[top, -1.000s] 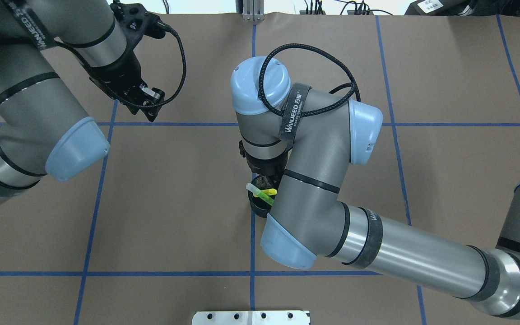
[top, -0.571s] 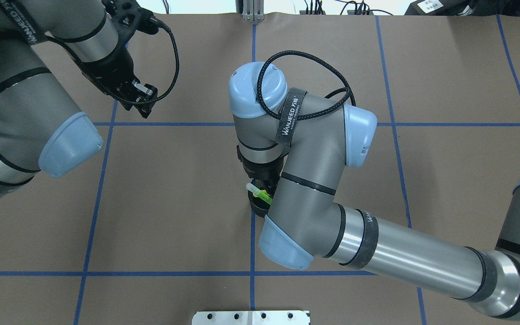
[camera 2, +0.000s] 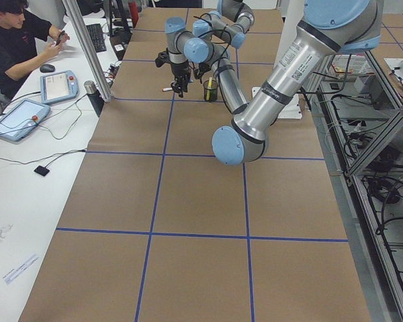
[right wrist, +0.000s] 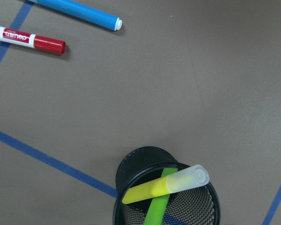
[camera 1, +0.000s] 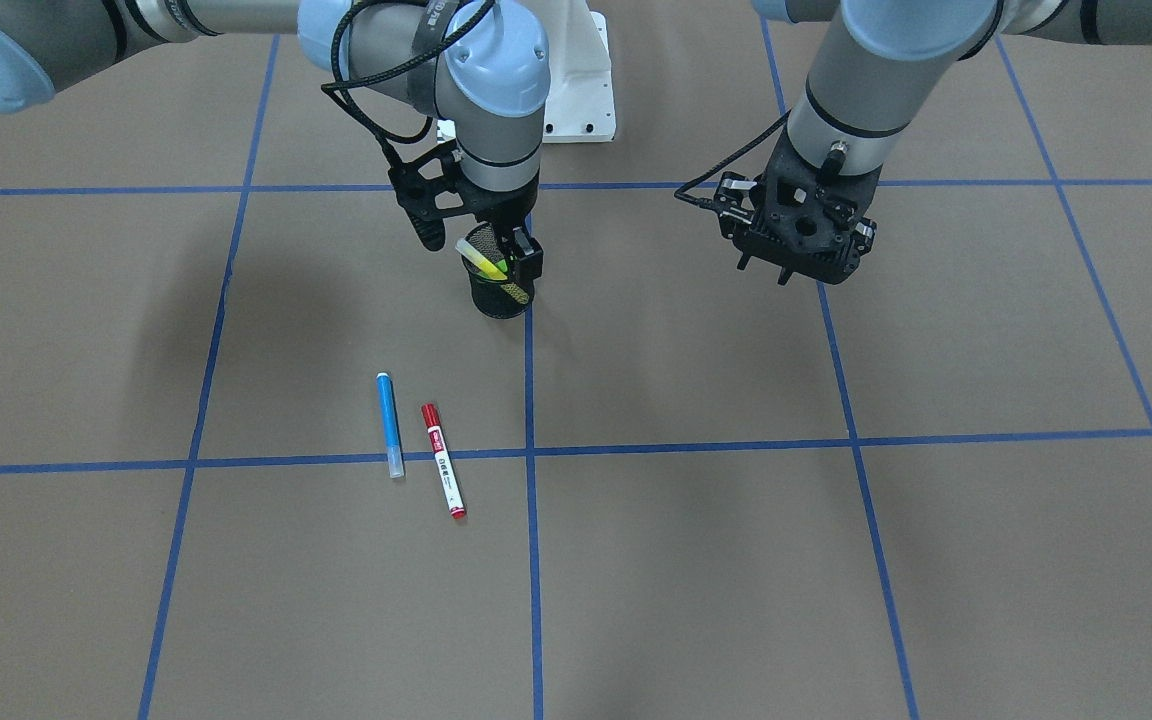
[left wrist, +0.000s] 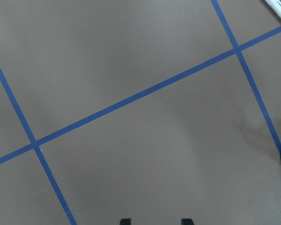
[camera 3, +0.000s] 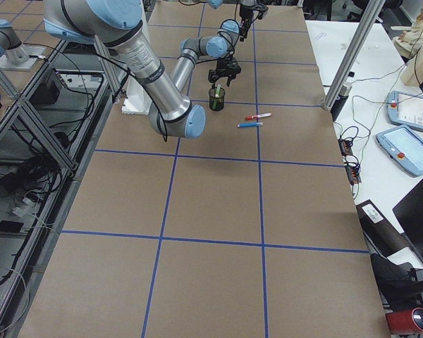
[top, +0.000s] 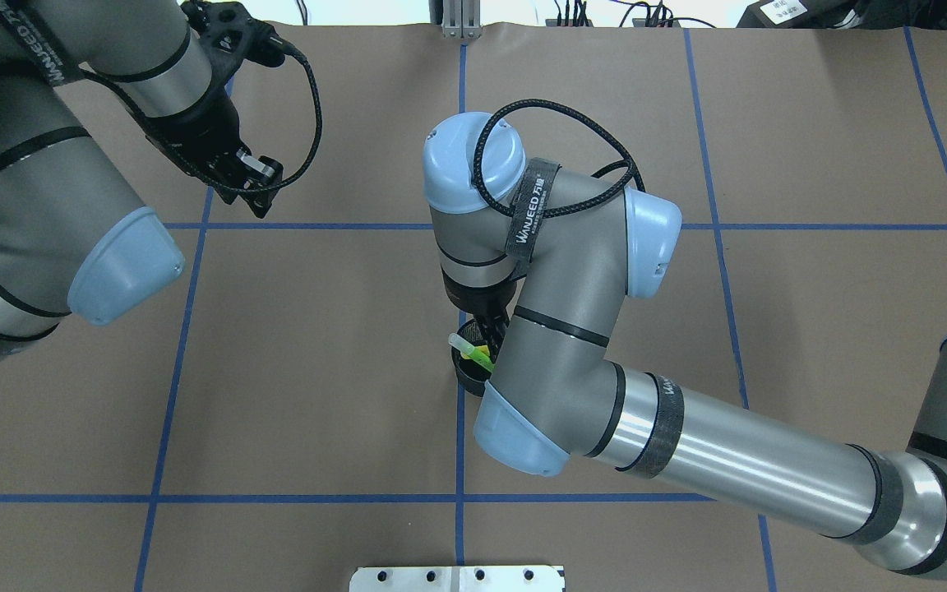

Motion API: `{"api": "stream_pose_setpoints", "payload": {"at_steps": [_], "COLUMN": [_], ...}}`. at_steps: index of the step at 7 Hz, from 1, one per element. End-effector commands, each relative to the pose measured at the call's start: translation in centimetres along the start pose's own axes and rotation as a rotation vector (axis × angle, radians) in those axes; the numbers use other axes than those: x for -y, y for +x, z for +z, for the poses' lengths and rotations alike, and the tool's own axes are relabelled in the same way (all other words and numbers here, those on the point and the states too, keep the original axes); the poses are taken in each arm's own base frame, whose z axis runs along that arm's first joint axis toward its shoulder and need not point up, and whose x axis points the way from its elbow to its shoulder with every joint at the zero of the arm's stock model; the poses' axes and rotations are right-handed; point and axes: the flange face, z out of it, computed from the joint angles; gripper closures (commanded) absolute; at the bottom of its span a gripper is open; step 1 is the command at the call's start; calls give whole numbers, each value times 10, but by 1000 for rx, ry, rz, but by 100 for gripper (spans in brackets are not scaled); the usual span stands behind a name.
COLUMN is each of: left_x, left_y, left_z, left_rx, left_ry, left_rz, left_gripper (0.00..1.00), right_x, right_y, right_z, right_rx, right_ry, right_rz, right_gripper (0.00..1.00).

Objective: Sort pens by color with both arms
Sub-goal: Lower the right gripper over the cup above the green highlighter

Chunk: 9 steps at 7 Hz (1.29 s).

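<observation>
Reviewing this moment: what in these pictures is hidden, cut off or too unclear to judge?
- Right gripper: overhead, the right arm covers it. From the front it merges with the black cup, so open or shut is unclear.
- Blue pen and red pen: overhead, the right arm hides them.
- Red pen, left wrist view: cut off by the top edge.
- Yellow pen and green pen: lower ends hidden inside the cup.

Lighting is bright, even and diffuse, coming from above. Broad, soft-edged shadows of the arms lie on the table (camera 1: 186, 300) in the front view, and a fainter one darkens the right side of the left wrist view. Polished metal on the right arm (top: 728, 460) shows mild glare. The far edge of the overhead view is blown white. The wrist views are sharp. The side views show wide-angle stretch at their edges.
</observation>
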Motion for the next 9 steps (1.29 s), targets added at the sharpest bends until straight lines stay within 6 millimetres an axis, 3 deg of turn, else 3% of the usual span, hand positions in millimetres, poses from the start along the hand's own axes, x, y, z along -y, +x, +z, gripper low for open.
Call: {"api": "stream_pose_setpoints", "payload": {"at_steps": [1,6,9], "left_x": [1,1,2], "left_y": [-1,-2,-3], "left_z": [1,2,4], "left_rx": [4,7,12], "left_ry": [-2,-2,-4], "left_rz": [-2,-3,-6], "left_gripper": [53,53,53], "right_x": [-10,-11,-18], "right_y": [7,12,17], "right_z": [7,11,16], "right_rx": [7,5,9], "right_ry": [-23,-25,-39], "right_rz": [51,83,82], "right_gripper": [15,38,38]}}
